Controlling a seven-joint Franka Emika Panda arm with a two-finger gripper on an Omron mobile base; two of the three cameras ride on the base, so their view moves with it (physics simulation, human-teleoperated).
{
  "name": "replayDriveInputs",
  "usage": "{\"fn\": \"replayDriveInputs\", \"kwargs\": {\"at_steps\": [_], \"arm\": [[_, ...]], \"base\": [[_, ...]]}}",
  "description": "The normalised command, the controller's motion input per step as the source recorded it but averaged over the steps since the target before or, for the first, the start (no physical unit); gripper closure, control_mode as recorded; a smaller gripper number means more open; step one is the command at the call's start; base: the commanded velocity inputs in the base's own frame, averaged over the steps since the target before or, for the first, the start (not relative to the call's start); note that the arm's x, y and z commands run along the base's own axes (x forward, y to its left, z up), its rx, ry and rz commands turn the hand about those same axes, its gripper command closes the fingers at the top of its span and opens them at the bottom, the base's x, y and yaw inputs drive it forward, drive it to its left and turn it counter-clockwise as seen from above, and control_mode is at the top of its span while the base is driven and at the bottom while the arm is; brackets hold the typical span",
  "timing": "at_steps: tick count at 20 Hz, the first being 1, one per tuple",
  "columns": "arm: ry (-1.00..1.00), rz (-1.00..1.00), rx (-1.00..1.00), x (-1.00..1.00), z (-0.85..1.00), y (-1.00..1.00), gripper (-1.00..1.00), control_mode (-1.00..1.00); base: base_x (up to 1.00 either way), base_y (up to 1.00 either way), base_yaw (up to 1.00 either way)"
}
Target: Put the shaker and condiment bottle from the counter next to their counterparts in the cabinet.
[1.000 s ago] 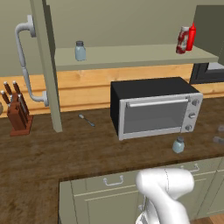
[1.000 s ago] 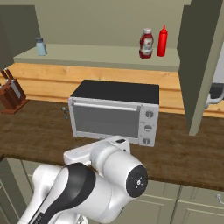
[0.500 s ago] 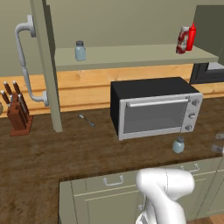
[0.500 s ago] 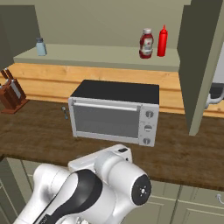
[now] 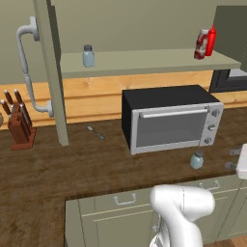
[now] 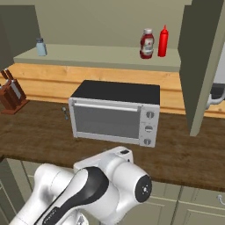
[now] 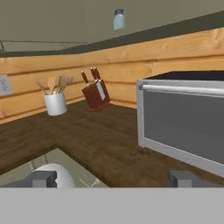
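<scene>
The small pale blue shaker (image 5: pixel 196 159) stands on the dark wood counter (image 5: pixel 96 159) in front of the toaster oven's right corner. My gripper (image 5: pixel 233 159) comes in low from the right edge, open and empty, a short way right of it. In the hand view the gripper (image 7: pixel 113 179) looks left along the counter. On the cabinet shelf (image 5: pixel 144 61) the stubby condiment bottle (image 5: pixel 201 44) (image 6: pixel 146 44) stands beside the tall red squeeze bottle (image 5: pixel 211 41) (image 6: pixel 163 41). The counterpart shaker (image 5: pixel 88 56) (image 6: pixel 41 46) (image 7: pixel 119 19) sits at the shelf's left end.
A black toaster oven (image 5: pixel 171 118) (image 6: pixel 114 112) (image 7: pixel 183 118) takes up the counter's middle. A knife block (image 5: pixel 19 123) (image 7: pixel 95 92) and a white utensil pot (image 7: pixel 55 103) stand far left, with a spoon (image 5: pixel 95 132) between them and the oven. The open cabinet doors (image 5: pixel 48 67) (image 6: pixel 197 66) hang over the counter.
The hand has slid further into the left base view from its right edge, nearer the counter shaker. The arm's elbow has turned. Nothing on the counter or shelf has moved.
</scene>
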Motion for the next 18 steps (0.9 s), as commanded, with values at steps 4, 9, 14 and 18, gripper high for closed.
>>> {"fn": "replayDriveInputs", "kwargs": {"at_steps": [4,9,14,18], "arm": [[-0.02,0.08,0.00,0.18,-0.51,-0.01,-1.00,-1.00],[-0.02,0.08,0.02,0.19,-0.29,-0.10,-1.00,-1.00],[-0.06,0.03,0.08,0.15,-0.14,-0.34,-1.00,-1.00],[-0.03,0.00,0.06,0.17,-0.14,-0.31,-1.00,-1.00]], "base": [[0.00,0.00,0.00],[0.00,0.00,0.00],[0.00,0.00,0.00],[0.00,0.00,0.00]]}}
